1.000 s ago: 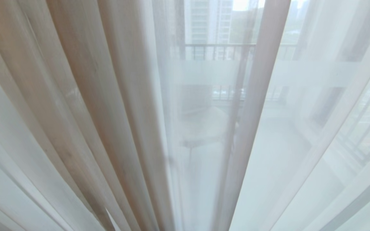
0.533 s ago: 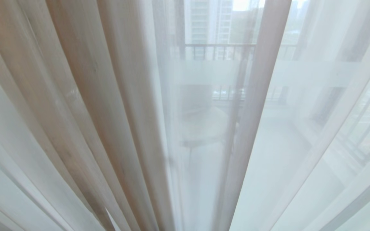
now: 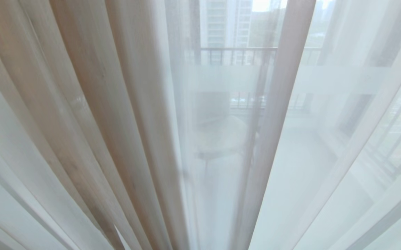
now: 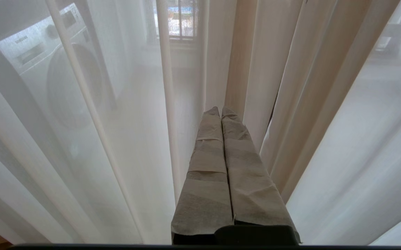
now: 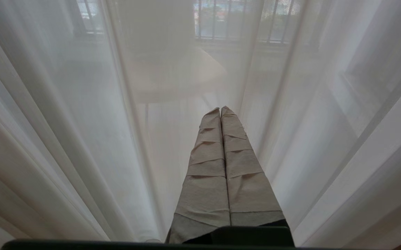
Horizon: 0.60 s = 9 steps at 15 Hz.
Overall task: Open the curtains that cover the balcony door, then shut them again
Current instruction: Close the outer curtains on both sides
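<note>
Head view: the curtains (image 3: 92, 114) hang drawn across the whole frame, cream-beige folds on the robot's left, white sheer to the right; the balcony door (image 3: 242, 78) shows dimly through the sheer, with its frosted band. Neither arm appears.

Left wrist view: the left gripper (image 4: 220, 110), fingers pressed together on nothing, points at the cream folds just ahead of its tips.

Right wrist view: the right gripper (image 5: 220, 109), likewise closed and empty, faces the sheer layer.
</note>
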{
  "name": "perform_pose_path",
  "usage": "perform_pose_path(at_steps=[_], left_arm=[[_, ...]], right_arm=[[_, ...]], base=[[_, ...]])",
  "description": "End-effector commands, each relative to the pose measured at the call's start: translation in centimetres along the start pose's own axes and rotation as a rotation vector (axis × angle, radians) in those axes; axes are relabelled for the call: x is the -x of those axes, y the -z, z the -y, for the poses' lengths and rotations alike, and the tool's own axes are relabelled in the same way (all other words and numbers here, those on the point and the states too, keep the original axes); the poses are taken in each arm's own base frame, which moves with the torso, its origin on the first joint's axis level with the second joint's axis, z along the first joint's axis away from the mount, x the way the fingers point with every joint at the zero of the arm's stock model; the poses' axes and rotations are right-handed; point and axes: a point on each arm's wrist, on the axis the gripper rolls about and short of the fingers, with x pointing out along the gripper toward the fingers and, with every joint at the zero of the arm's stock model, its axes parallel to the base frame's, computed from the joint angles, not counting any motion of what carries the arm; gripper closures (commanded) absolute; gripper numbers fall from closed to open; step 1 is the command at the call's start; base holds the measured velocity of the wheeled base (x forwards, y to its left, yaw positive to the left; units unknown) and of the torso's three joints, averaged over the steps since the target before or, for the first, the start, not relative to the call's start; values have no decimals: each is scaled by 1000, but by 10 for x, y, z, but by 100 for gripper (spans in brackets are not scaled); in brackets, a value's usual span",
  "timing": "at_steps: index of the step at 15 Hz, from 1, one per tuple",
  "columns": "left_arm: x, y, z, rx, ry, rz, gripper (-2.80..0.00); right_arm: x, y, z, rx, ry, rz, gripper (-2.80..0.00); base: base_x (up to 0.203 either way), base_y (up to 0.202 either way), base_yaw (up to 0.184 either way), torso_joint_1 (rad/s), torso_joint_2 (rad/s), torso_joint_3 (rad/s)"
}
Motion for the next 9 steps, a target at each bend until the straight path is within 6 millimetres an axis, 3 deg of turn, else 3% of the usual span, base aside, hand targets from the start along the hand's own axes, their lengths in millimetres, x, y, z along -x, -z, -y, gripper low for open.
perform_pose_path(at_steps=[1, 9], left_arm=[[0, 0, 0, 1, -2, 1, 0], [0, 0, 0, 2, -2, 1, 0]], right_arm=[[0, 0, 0, 0, 0, 2, 0], [0, 0, 0, 0, 0, 2, 0]], base=[[0, 0, 0, 0, 0, 0], [0, 0, 0, 0, 0, 0]])
